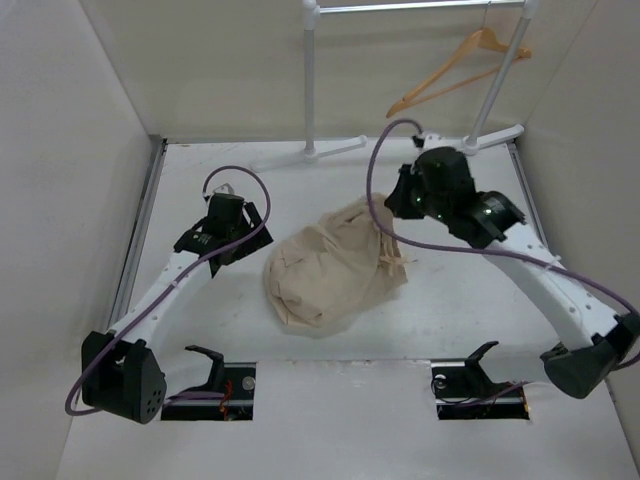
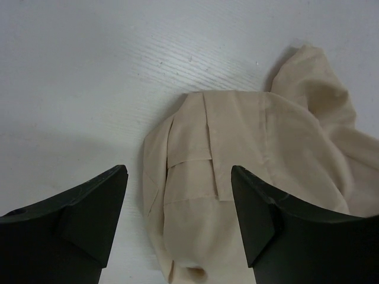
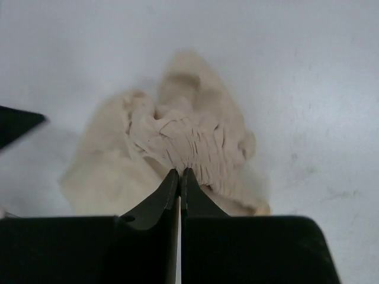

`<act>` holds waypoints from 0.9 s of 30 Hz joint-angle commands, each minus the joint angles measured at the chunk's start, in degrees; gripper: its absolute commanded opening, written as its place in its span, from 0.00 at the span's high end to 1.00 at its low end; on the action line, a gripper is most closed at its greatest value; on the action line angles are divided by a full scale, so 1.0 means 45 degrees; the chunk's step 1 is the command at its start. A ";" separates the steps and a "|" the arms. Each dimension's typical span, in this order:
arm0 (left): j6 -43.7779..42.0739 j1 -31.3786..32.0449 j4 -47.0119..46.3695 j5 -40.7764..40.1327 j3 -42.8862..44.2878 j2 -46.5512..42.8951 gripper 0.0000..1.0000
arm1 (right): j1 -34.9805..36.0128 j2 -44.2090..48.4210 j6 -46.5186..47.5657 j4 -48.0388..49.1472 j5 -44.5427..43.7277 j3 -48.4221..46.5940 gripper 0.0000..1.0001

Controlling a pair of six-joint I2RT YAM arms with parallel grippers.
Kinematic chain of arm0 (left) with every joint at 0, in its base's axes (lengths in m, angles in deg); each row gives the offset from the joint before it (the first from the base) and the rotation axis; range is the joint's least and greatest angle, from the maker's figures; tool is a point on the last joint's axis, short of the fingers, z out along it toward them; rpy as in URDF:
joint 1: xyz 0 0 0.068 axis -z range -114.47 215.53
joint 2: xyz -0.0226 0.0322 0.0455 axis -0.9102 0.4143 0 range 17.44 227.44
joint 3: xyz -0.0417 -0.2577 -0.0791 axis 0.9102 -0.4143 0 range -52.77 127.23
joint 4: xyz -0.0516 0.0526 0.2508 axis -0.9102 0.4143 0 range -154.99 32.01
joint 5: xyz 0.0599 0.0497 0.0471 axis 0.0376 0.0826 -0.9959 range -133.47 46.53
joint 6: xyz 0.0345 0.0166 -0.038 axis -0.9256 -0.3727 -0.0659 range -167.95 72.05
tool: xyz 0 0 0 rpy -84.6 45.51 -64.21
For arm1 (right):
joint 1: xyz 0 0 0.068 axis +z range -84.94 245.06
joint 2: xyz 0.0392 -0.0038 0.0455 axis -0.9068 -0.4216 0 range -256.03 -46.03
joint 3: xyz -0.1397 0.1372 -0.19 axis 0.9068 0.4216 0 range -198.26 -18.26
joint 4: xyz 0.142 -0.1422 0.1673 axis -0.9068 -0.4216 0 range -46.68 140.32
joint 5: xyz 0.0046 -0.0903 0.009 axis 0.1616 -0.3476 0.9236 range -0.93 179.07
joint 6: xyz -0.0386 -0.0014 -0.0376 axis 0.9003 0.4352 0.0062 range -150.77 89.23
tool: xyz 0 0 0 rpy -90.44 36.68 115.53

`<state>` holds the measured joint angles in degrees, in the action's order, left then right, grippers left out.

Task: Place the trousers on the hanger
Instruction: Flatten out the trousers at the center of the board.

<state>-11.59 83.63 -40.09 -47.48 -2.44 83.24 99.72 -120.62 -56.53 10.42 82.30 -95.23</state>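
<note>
— Where were the trousers [image 1: 330, 270]?
— Heaped on the surface [image 1: 450, 320]; the hanger [image 1: 440, 72] hung on the rack [image 1: 311, 80]. The right pincer [image 3: 179, 171] was closed on the waistband, and the left pincer [image 2: 179, 171] stood wide.

The middle of the table [image 1: 200, 180] is blocked by the bunched trousers [image 1: 330, 275], flanked by the left gripper [image 1: 228, 232] and the right gripper [image 1: 405, 205]. Open surface is left toward the near edge; the hanger [image 1: 455, 70] is partly crossed by a post of the rack [image 1: 505, 85]
</note>
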 commanded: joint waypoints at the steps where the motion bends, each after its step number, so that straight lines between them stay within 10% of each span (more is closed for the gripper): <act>1: 0.0143 -0.0264 -0.0613 0.0637 0.0494 0.0259 0.30 | 0.0160 0.1533 0.0079 -0.1206 -0.1345 -0.3240 0.98; 15: 0.0163 0.1491 -0.2291 0.0150 0.2136 0.2718 0.28 | -0.4737 0.7999 -0.2577 -0.3946 -0.2111 0.4014 1.00; 27: 0.0123 0.3055 -0.3835 0.1612 0.5611 0.8890 0.25 | -0.7281 0.9231 -0.2557 -0.4513 -0.2034 0.4858 1.00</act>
<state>-11.27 95.90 -54.89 -43.55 18.52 121.38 67.33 -78.87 -66.89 -11.02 72.18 -72.76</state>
